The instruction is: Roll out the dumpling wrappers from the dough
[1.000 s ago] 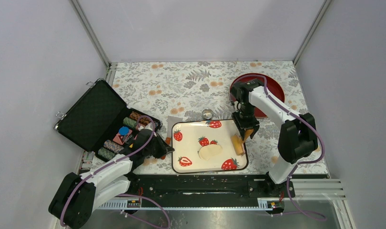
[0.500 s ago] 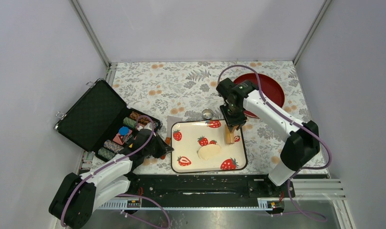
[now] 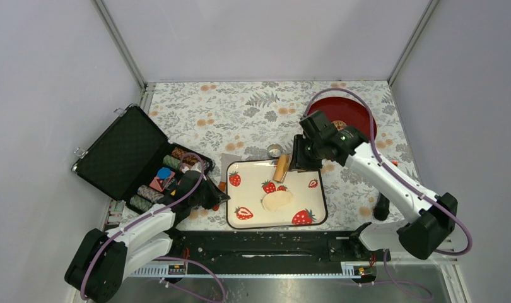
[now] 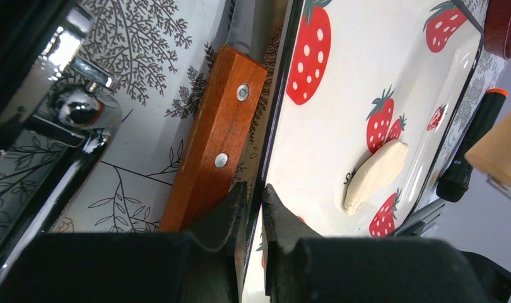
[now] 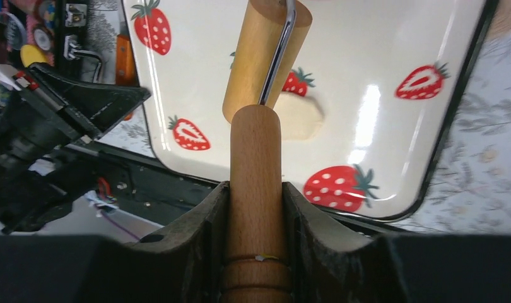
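The dough (image 3: 277, 201) is a pale-cream flattened lump lying on the strawberry tray (image 3: 303, 189). It also shows in the left wrist view (image 4: 374, 175), and in the right wrist view (image 5: 306, 118) partly behind the roller. My right gripper (image 3: 299, 156) is shut on the handle of the tan wooden roller (image 3: 281, 168) and holds it over the tray's far edge; its fingers (image 5: 202, 221) clamp the handle (image 5: 255, 158). My left gripper (image 4: 253, 196) is shut on the tray's left rim (image 4: 275, 126). No dumpling wrappers are in view.
A small metal ring cutter (image 3: 275, 151) stands just beyond the tray. A red plate (image 3: 357, 120) is at the far right. A wooden-handled knife (image 4: 215, 139) lies along the tray's left side. An open black case (image 3: 123, 151) with chips sits left. A black tool (image 3: 382, 205) lies right of the tray.
My right arm has carried the roller from the tray's right edge leftwards and up to its far edge. The left gripper, the tray and the dough have not moved.
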